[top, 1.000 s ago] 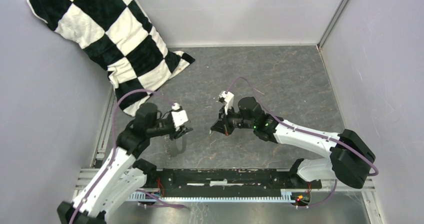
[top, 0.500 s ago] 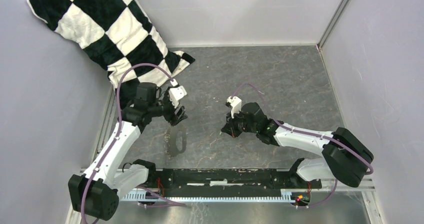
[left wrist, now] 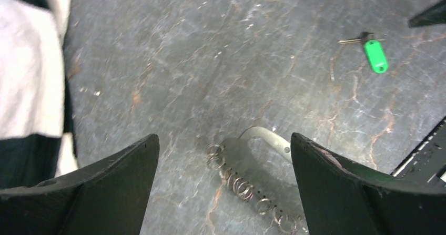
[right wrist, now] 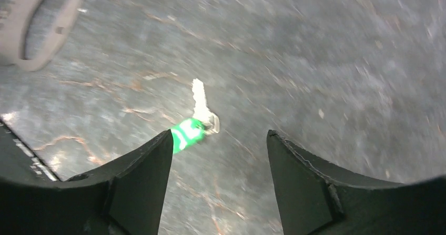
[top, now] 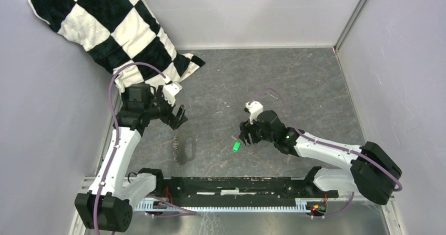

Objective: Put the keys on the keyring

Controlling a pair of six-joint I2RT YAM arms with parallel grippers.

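Observation:
The keys [top: 236, 146], a small metal key with a bright green tag, lie loose on the grey table. They show at the upper right in the left wrist view [left wrist: 374, 53] and just beyond the left fingertip in the right wrist view [right wrist: 189, 130]. The keyring [top: 184, 150], a large silvery loop with small rings along one edge, lies flat left of the keys. My left gripper [top: 179, 116] hovers open above the keyring [left wrist: 266, 136], holding nothing [left wrist: 223, 138]. My right gripper [top: 244, 135] is open and empty [right wrist: 220, 134], just right of the keys. The keyring's rim [right wrist: 29, 64] shows at the far left.
A black-and-white checkered pillow [top: 115, 30] leans in the back left corner, close behind the left arm; its edge also shows in the left wrist view [left wrist: 26, 77]. Grey walls close in the table on three sides. A black rail [top: 236, 185] runs along the near edge.
Both grippers have opened. The keys now lie on the table in front of the right gripper. The left arm has pulled back and to the left, away from the keyring.

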